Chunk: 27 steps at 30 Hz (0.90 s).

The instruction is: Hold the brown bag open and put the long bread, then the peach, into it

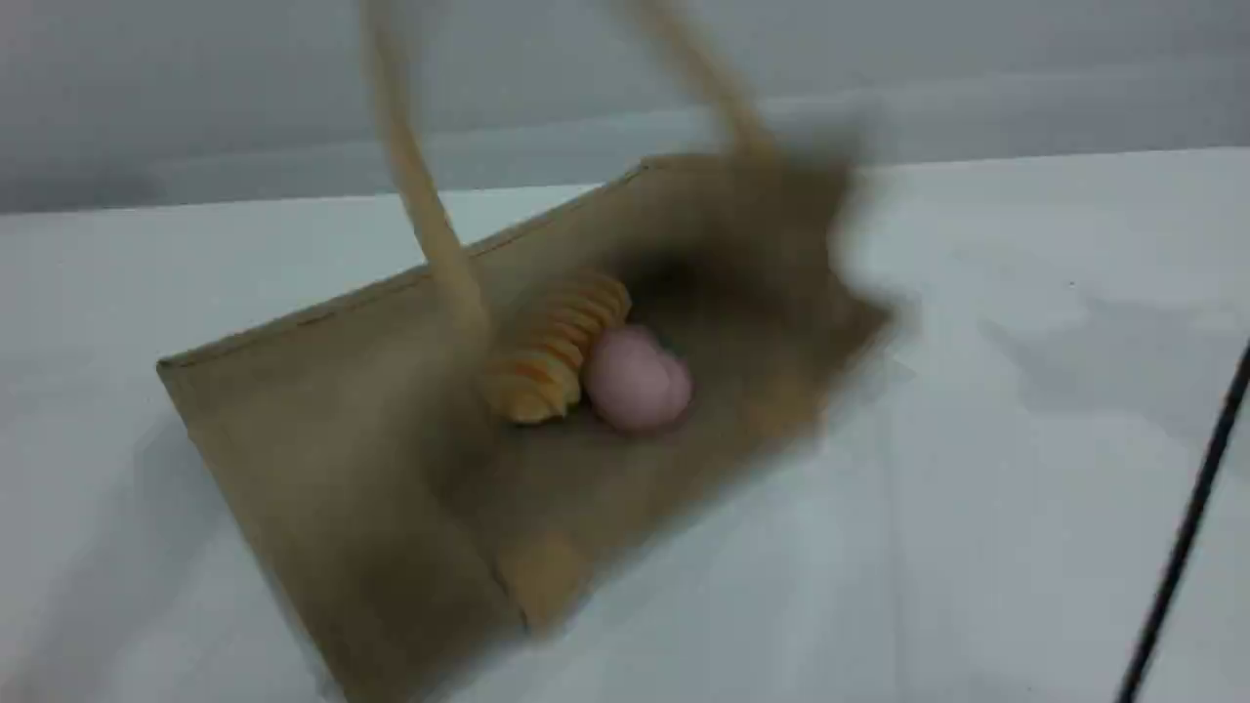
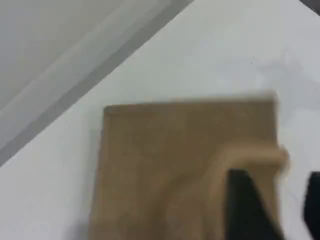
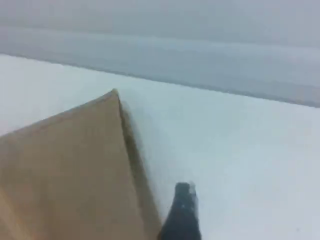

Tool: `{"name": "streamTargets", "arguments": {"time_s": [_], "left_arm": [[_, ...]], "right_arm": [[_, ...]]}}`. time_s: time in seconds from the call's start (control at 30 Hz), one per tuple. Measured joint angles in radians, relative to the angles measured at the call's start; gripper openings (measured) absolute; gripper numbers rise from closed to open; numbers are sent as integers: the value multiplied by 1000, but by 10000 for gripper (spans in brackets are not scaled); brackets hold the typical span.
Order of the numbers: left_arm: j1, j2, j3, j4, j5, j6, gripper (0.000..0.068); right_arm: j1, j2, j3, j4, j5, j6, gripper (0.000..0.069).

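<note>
The brown bag lies tilted on the white table with its mouth open toward the camera, and it is blurred by motion. Inside it the long bread rests with the peach touching its right side. One beige handle stretches taut up out of the scene view. In the left wrist view, my left gripper has the bag's handle across its dark fingertips, above the bag. My right gripper shows one dark fingertip beside the bag's corner, apart from it.
A thin black cable slants across the right edge of the scene view. White table spreads to the right of the bag, and a grey wall stands behind it.
</note>
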Motion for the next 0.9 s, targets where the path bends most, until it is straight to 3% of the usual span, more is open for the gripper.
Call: {"name": "streamTargets", "arguments": {"time_s": [0.07,0.2,0.33,0.6,0.73,0.9], "left_arm": [[0,0,0,3,2,-2,437],[0,-6,0,7,5,-34,544],[0,-46,0,59,8,-123,556],[1,-206,1,340,10,-359,558],[1,-297,14,458,9,-475,558],[1,-444,107,487,11,-507,558]], "right_arm": [[0,-10,0,-7,-1,0,580],[0,-55,0,-18,11,1,580],[0,-132,-25,-54,98,56,580],[2,-321,-146,-233,342,271,580],[2,-435,-159,-290,444,345,580],[2,-606,-159,-288,522,396,580]]}}
